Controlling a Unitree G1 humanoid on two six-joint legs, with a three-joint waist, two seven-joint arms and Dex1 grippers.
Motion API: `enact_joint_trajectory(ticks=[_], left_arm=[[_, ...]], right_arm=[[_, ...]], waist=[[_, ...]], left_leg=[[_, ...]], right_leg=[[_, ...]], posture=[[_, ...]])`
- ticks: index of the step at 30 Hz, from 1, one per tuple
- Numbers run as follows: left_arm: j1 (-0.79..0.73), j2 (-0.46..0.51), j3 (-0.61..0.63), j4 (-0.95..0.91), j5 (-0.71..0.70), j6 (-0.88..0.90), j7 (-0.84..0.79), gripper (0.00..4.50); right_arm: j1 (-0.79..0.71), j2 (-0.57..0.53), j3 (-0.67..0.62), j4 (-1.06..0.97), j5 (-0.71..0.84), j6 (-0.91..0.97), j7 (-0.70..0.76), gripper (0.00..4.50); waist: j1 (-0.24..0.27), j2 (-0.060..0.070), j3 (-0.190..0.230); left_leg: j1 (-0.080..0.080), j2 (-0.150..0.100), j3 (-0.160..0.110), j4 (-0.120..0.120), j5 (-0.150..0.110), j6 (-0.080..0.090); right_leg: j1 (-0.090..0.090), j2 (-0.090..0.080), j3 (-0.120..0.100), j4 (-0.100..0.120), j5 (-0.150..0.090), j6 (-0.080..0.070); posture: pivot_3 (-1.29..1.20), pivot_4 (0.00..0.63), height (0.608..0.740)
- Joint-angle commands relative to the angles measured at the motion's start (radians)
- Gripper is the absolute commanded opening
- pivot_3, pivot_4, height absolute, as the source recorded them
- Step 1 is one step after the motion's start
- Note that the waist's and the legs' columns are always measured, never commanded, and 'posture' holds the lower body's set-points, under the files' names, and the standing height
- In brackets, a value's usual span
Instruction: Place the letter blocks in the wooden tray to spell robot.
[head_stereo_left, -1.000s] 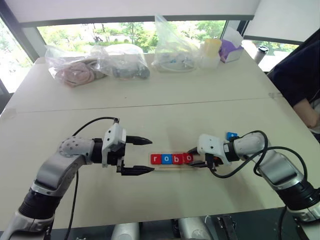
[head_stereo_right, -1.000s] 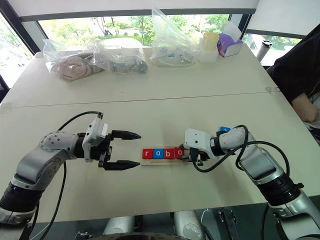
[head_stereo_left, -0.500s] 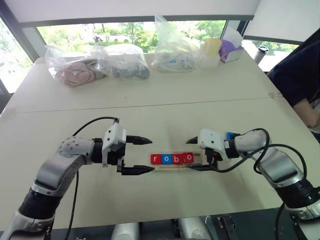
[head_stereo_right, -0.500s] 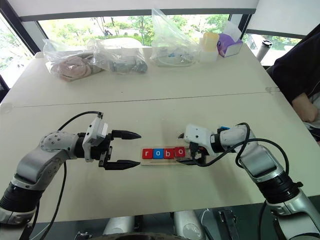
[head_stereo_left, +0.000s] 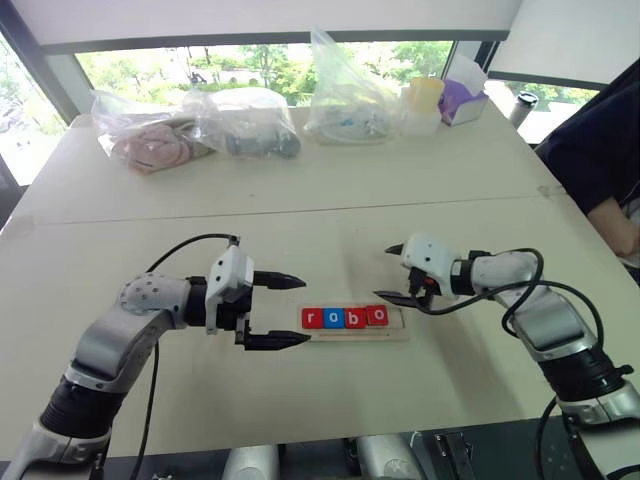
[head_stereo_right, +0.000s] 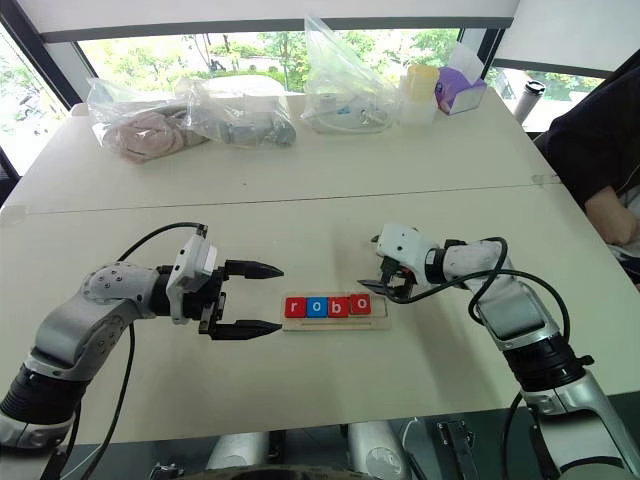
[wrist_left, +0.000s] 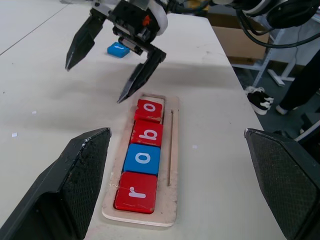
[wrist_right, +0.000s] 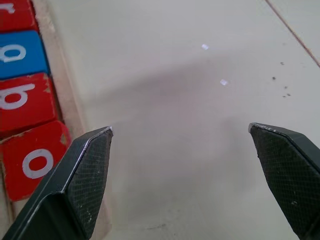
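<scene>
Along the wooden tray (head_stereo_left: 396, 334), letter blocks (head_stereo_left: 344, 318) read "robo"; left gripper (head_stereo_left: 277, 311) and right gripper (head_stereo_left: 391, 273) gape wide, empty.

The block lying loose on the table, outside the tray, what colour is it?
Blue. The loose block shows best in the left wrist view.

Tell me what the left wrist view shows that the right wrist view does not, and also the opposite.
Left wrist view: the open right gripper poised near the far end of the wooden tray, a loose blue block on the table beyond it, and the open left gripper. Right wrist view: the right gripper's own fingers close up, over bare table with small white specks. Both: the red r, blue o, red b and red o blocks in a row in the tray.
</scene>
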Motion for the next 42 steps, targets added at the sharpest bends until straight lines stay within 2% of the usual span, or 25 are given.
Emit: enact_joint_trajectory(ticks=[1, 11, 14, 20, 24, 28, 33, 37, 42], left_arm=[[-0.012, -0.002, 0.011, -0.017, -0.004, -0.014, 0.0, 4.5], [-0.019, -0.007, 0.005, -0.017, -0.002, -0.013, 0.005, 4.5], [-0.024, -0.01, 0.003, -0.012, 0.0, -0.013, 0.003, 4.5], [-0.024, -0.014, 0.0, -0.013, -0.001, -0.013, 0.002, 4.5], [-0.017, -0.014, 0.002, -0.018, -0.002, -0.015, 0.002, 4.5], [-0.012, -0.014, 0.001, -0.015, -0.003, -0.021, -0.005, 4.5], [-0.028, -0.027, -0.012, 0.009, 0.007, -0.034, -0.018, 4.5], [-0.043, -0.034, -0.019, 0.023, 0.01, -0.039, -0.025, 4.5], [-0.059, -0.044, -0.025, 0.042, 0.02, -0.048, -0.034, 4.5]], right_arm=[[0.001, 0.001, -0.013, -0.024, -0.002, -0.019, 0.004, 4.46], [0.034, -0.012, -0.017, -0.102, 0.03, -0.001, 0.053, 4.46], [0.02, 0.005, -0.051, -0.105, 0.049, 0.032, 0.024, 4.46], [-0.004, 0.038, -0.167, -0.09, 0.046, 0.116, -0.132, 4.46], [0.044, 0.053, -0.305, -0.141, 0.04, 0.291, -0.292, 4.46], [0.122, 0.131, -0.444, -0.283, 0.041, 0.568, -0.471, 4.46], [0.166, 0.321, -0.538, -0.461, 0.042, 0.844, -0.648, 4.46], [0.189, 0.394, -0.536, -0.528, 0.032, 0.929, -0.716, 4.46], [0.167, 0.496, -0.592, -0.496, 0.025, 0.974, -0.799, 4.46]], waist=[[0.0, 0.0, 0.0], [0.0, 0.0, 0.0], [0.0, 0.0, 0.0], [0.0, 0.0, 0.0], [0.005, 0.0, 0.0], [0.006, 0.0, 0.0], [-0.003, 0.001, 0.0], [-0.002, 0.001, -0.001], [-0.001, 0.001, -0.001]], left_leg=[[0.0, 0.0, 0.0, 0.0, 0.0, 0.0], [0.0, 0.0, 0.0, 0.0, 0.0, 0.0], [0.0, 0.0, 0.0, 0.0, 0.0, 0.0], [0.0, 0.0, 0.0, 0.0, 0.0, 0.0], [0.0, 0.0, 0.0, 0.0, 0.0, 0.0], [-0.001, 0.0, -0.001, 0.0, 0.0, 0.0], [0.001, 0.0, -0.001, 0.0, 0.0, 0.0], [0.003, 0.0, 0.0, 0.0, 0.0, 0.0], [0.003, 0.0, 0.0, 0.0, 0.0, 0.0]], right_leg=[[0.0, 0.0, 0.0, 0.0, 0.0, 0.0], [0.0, 0.0, 0.0, 0.0, 0.0, 0.0], [0.0, 0.0, 0.0, 0.0, 0.0, 0.0], [0.0, 0.0, 0.0, 0.0, 0.0, 0.0], [0.0, 0.0, 0.0, 0.0, 0.0, 0.0], [0.0, 0.0, 0.0, 0.0, 0.0, 0.0], [0.0, 0.0, 0.0, 0.003, 0.0, 0.0], [0.0, 0.001, 0.001, 0.005, 0.0, 0.0], [0.0, 0.001, 0.001, 0.005, 0.0, 0.0]], posture=[[0.0, 0.15, 0.74], [0.0, 0.15, 0.74], [0.0, 0.15, 0.74], [0.0, 0.15, 0.74], [0.0, 0.15, 0.74], [0.0, 0.15, 0.74], [0.0, 0.15, 0.74], [0.0, 0.15, 0.74], [0.0, 0.15, 0.74]])
